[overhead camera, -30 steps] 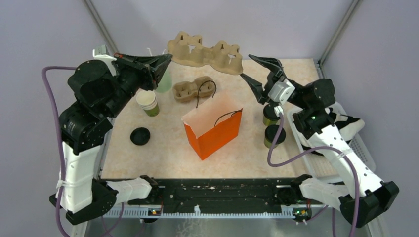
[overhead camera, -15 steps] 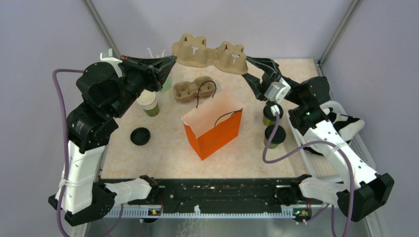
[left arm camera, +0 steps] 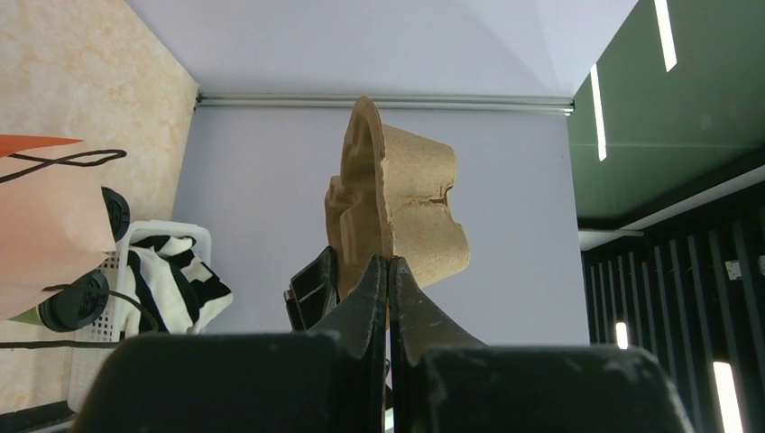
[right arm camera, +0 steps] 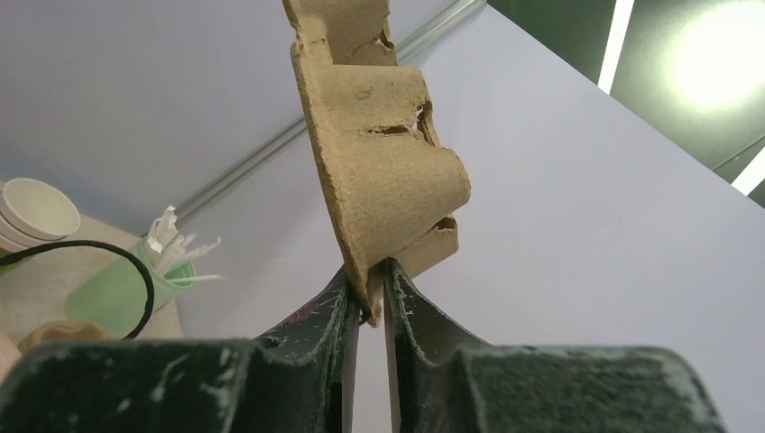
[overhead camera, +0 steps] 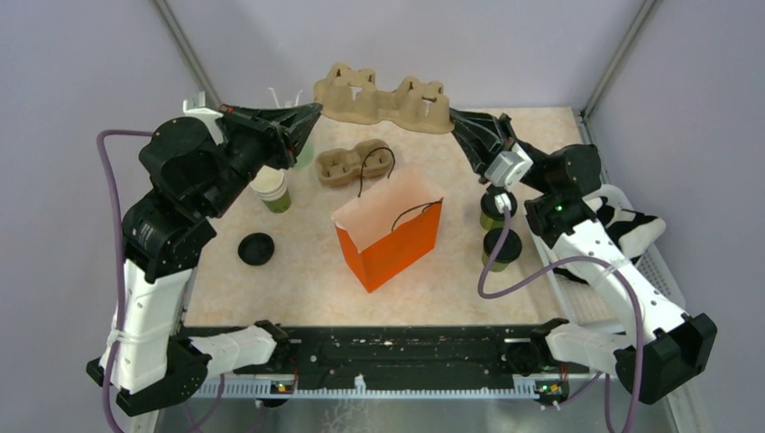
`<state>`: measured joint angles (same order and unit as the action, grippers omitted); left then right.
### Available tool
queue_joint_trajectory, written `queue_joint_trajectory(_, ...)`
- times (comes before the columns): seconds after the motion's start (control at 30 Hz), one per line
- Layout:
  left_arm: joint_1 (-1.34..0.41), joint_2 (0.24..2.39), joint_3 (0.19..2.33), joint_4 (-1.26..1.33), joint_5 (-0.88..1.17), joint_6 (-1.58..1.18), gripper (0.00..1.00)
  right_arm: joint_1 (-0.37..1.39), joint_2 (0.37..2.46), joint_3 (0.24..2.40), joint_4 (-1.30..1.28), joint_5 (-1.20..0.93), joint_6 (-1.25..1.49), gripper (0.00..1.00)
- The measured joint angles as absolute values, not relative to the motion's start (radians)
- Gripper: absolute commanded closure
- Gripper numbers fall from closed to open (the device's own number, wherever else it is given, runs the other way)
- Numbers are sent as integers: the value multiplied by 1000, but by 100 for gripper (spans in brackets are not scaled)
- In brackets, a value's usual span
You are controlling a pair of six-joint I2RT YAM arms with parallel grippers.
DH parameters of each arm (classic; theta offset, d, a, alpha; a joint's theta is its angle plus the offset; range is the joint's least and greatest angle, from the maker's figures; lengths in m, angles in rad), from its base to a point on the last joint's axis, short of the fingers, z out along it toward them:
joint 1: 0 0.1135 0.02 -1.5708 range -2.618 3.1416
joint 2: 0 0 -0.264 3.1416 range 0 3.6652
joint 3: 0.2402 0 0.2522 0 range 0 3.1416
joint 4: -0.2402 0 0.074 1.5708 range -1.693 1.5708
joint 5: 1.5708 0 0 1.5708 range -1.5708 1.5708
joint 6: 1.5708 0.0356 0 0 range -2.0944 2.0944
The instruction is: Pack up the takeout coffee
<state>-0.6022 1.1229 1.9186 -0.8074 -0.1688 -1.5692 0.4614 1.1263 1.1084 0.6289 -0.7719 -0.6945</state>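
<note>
Both grippers clamped on the pulp cup carrier (overhead camera: 379, 97), 1 at each end

The left gripper (overhead camera: 309, 111) pinches the carrier's left edge and the right gripper (overhead camera: 455, 116) its right edge, holding it at the back of the table (overhead camera: 271, 289). The takeout coffee (overhead camera: 502, 245) stands right of the orange bag (overhead camera: 392, 230), just beside a second lidded cup (overhead camera: 493, 209)

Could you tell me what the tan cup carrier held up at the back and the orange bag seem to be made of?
The tan moulded cup carrier looks like pressed paper pulp: matte, rough, speckled, with small tears at the bends. The orange bag with black cord handles appears to be paper: matte, crisp folds, pale inside.
</note>
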Motion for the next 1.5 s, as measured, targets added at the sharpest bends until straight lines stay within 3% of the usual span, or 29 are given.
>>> queue_joint_trajectory(0.13,-602,1121,1906,-807,-169,-1571,100,461,1120,1083,646,-768,-681,100)
queue_joint_trajectory(0.37,-602,1121,1901,-810,-169,-1568,100,461,1092,1065,639,-752,-647,100)
queue_joint_trajectory(0.4,-603,1121,1901,-812,-169,-1564,95,461,1085,1063,637,-748,-636,100)
queue_joint_trajectory(0.5,-605,1121,1901,-815,-173,-1527,60,462,1059,1051,626,-725,-588,100)
queue_joint_trajectory(0.6,-605,1122,1914,-828,-201,-1456,34,461,1034,1047,592,-657,-513,100)
queue_joint_trajectory(0.67,-604,1127,1938,-852,-220,-1404,22,462,1016,1048,545,-586,-439,100)
queue_joint_trajectory(0.83,-604,1139,2022,-977,-271,-1301,3,461,997,1156,263,-300,-187,100)
queue_joint_trajectory(1.0,-604,1169,2068,-1216,-282,-1228,2,461,1032,1406,-146,-75,67,100)
queue_joint_trajectory(1.13,-604,1167,1932,-1319,-216,-1172,3,461,1056,1554,-449,35,220,100)
queue_joint_trajectory(1.33,-604,1195,1750,-1378,-83,-1107,7,461,1049,1598,-743,120,327,100)
queue_joint_trajectory(1.5,-604,1208,1691,-1389,12,-1068,16,461,1019,1590,-847,126,353,100)
